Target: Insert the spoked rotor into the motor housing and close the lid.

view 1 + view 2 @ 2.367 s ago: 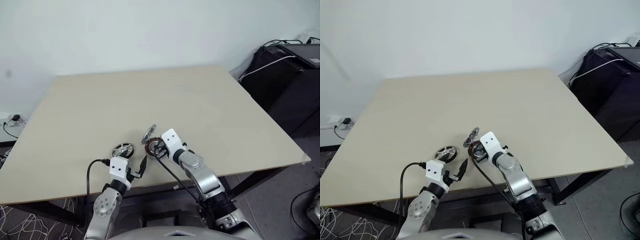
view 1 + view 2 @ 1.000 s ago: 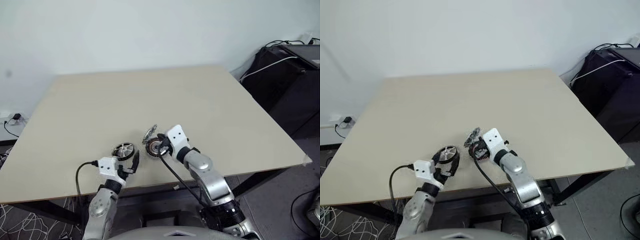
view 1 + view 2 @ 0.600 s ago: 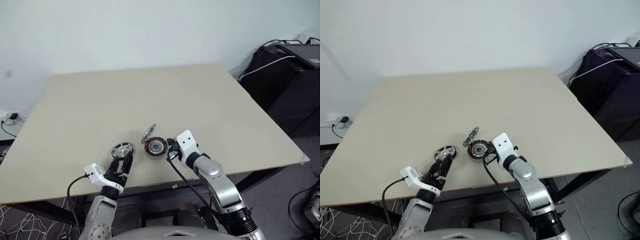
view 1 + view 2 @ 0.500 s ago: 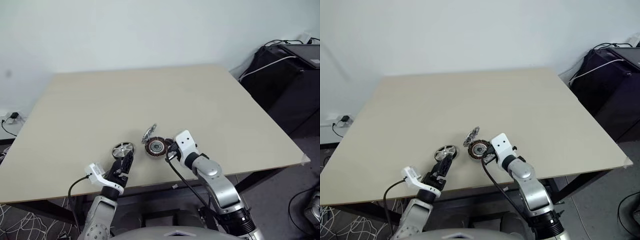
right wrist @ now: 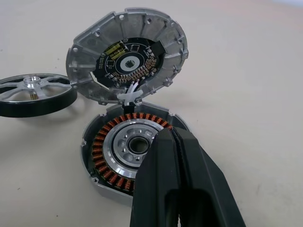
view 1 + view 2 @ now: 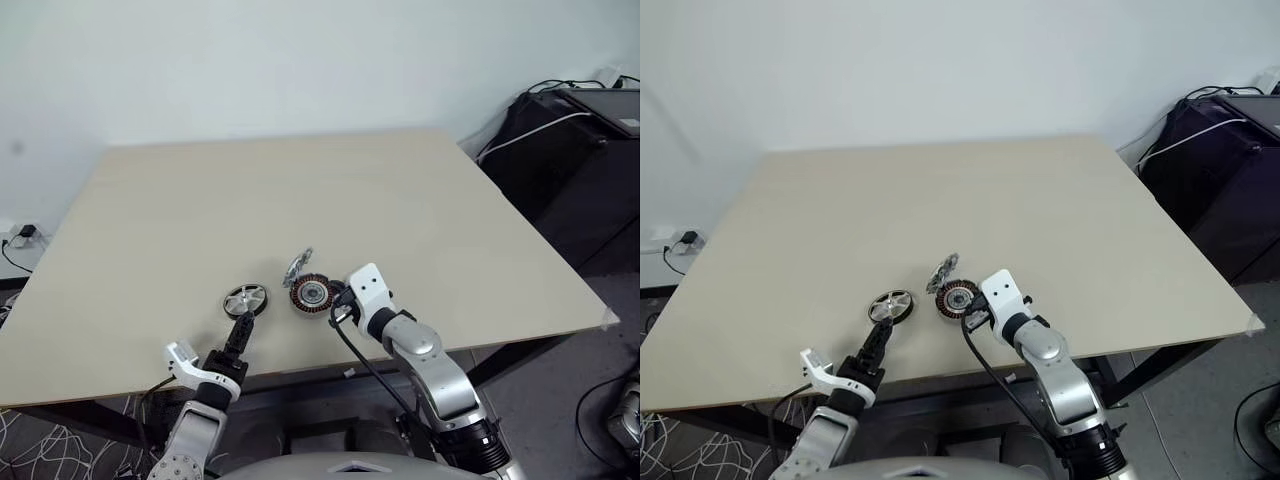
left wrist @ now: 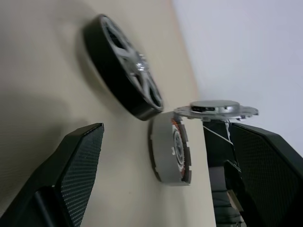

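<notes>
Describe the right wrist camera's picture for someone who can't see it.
The right hand, its black fingers pressed together, sits at the near rim of the motor housing, whose copper windings ring a silver centre. The lid stands open behind it, circuit side showing, and the spoked rotor lies beside them on the table.

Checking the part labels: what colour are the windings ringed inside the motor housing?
Coppery orange, set around a silver centre in the motor housing. The right wrist view shows them best.

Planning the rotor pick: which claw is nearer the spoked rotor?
Left. The left claw sits just short of the spoked rotor, open and aimed at it. The right claw is shut, over the motor housing beside the rotor.
</notes>
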### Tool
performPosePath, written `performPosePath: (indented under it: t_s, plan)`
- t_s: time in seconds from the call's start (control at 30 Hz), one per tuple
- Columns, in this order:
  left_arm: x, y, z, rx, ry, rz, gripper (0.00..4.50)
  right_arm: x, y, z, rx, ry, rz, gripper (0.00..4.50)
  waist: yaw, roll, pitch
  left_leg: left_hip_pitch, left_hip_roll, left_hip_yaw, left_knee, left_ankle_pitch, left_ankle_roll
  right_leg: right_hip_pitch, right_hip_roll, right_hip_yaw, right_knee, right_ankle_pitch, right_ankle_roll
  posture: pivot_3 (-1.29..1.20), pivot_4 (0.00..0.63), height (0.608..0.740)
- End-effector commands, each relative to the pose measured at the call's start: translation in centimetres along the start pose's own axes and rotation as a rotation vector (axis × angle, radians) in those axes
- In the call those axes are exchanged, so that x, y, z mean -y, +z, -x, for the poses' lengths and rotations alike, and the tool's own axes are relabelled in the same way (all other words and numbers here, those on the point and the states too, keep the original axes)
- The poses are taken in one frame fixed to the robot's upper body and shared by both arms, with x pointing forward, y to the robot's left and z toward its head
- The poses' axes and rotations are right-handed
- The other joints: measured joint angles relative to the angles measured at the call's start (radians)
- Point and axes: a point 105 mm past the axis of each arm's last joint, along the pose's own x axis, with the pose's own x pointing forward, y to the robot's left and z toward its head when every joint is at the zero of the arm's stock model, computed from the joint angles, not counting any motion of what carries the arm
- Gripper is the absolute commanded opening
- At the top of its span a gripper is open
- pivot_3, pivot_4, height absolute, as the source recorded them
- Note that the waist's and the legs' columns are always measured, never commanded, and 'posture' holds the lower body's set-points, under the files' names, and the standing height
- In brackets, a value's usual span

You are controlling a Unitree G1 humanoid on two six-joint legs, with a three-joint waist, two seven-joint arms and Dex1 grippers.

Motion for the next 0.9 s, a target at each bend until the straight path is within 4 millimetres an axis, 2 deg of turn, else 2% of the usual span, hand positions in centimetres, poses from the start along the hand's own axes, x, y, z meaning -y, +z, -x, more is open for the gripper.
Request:
performPosePath:
  t_s: [0.03,0.43,0.83,0.87,0.9]
  plan:
    - [1.9,0.4,-1.5,0.041,-0.082,0.070,4.50,0.2,1.7,0.1,0.061,-0.013,0.010,0.04,0.000,0.000,0.000,0.000,0.000,0.000,0.000,0.000,0.000,0.000,0.000,0.000,0.000,0.000,0.000,0.00,0.000,0.740]
    - [2.7,0.6,-2.9,0.039,-0.146,0.192,4.50,0.1,1.6,0.1,0.054,-0.017,0.004,0.04,0.000,0.000,0.000,0.000,0.000,0.000,0.000,0.000,-0.001,0.000,0.000,0.000,0.000,0.000,0.000,0.00,0.000,0.740]
    - [1.4,0.6,-3.9,0.045,-0.093,0.256,4.50,0.3,1.6,0.3,0.054,-0.029,0.002,0.04,0.001,0.000,-0.001,0.001,0.000,0.000,0.001,0.000,-0.001,0.000,0.000,0.000,0.001,0.000,0.000,0.00,0.000,0.740]
    - [1.4,0.5,-4.0,0.044,-0.092,0.258,4.08,0.4,1.6,0.3,0.053,-0.030,0.002,0.00,0.002,0.000,-0.001,0.001,0.000,0.000,0.001,0.000,-0.002,0.001,0.000,0.000,0.001,0.000,0.000,0.00,0.000,0.740]
    - [1.4,0.5,-4.1,0.044,-0.091,0.259,3.91,0.4,1.6,0.3,0.053,-0.031,0.002,0.00,0.001,0.000,-0.001,0.001,0.000,0.000,0.001,0.000,-0.002,0.001,0.001,0.000,0.001,0.000,0.000,0.00,0.000,0.740]
